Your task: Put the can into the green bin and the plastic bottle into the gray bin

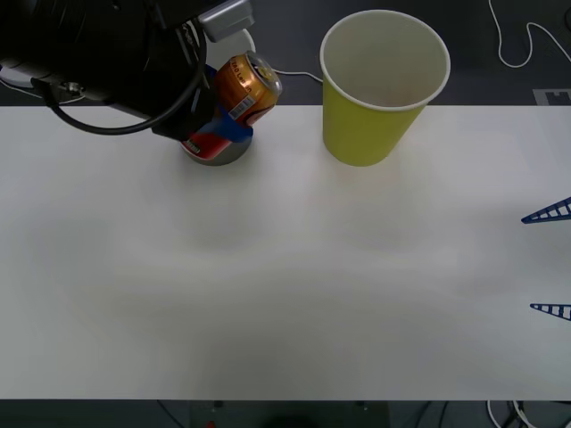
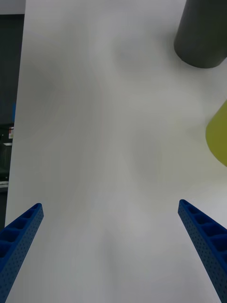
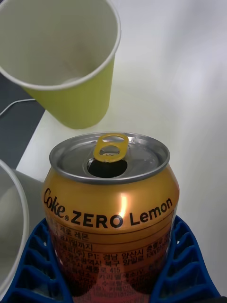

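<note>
The can (image 3: 111,208), clamped in left end effector (image 1: 219,134); green bin (image 1: 379,85) holds nothing.

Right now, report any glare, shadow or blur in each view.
Front view: soft even light, faint shadow beside the green bin. Left wrist view: a bright vertical glint on the can, sharp label text, and fingers shut on it. Right wrist view: the gray bin looks soft, the table mottled with dim shadows.

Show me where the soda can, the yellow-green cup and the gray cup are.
Coke Zero Lemon can (image 3: 111,208): left wrist view, on its orange-gold label side.
green bin (image 1: 366,134): front view, on its yellow-green outer wall.
gray bin (image 2: 201,33): right wrist view, on its dark gray outer wall.
</note>
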Action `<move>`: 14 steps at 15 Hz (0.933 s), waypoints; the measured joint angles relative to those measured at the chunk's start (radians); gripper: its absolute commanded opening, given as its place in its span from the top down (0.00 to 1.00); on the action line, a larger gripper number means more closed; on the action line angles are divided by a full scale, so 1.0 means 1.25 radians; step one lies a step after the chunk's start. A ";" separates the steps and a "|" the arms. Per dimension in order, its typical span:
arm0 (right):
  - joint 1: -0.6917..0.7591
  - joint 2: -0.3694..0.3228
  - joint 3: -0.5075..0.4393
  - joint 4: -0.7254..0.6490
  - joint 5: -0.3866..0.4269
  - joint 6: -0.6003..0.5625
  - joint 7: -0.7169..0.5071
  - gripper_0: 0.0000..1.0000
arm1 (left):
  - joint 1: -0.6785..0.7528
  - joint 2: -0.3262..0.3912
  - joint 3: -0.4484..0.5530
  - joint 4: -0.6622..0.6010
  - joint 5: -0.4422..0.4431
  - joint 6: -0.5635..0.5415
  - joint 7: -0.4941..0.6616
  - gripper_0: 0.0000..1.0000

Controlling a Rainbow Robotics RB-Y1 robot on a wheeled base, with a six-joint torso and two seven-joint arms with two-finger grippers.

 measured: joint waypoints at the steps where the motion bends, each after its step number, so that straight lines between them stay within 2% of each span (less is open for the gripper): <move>1: 0.000 0.000 0.000 0.000 0.000 0.000 0.000 0.00 | -0.035 -0.024 -0.013 0.032 -0.003 0.000 0.001 1.00; 4: 0.000 0.000 0.000 0.000 0.000 0.000 0.000 0.00 | -0.143 -0.113 -0.054 0.153 -0.034 0.000 0.001 1.00; 8: 0.000 0.000 0.000 0.000 0.000 0.000 0.000 0.00 | -0.328 -0.211 -0.164 0.359 -0.062 0.001 0.051 1.00; 10: 0.000 0.000 0.000 0.000 0.000 0.000 0.000 0.00 | -0.400 -0.244 -0.209 0.472 -0.068 0.042 0.052 1.00; 14: 0.000 0.000 0.000 0.000 0.000 0.000 0.000 0.00 | -0.496 -0.317 -0.258 0.702 -0.061 0.180 0.052 1.00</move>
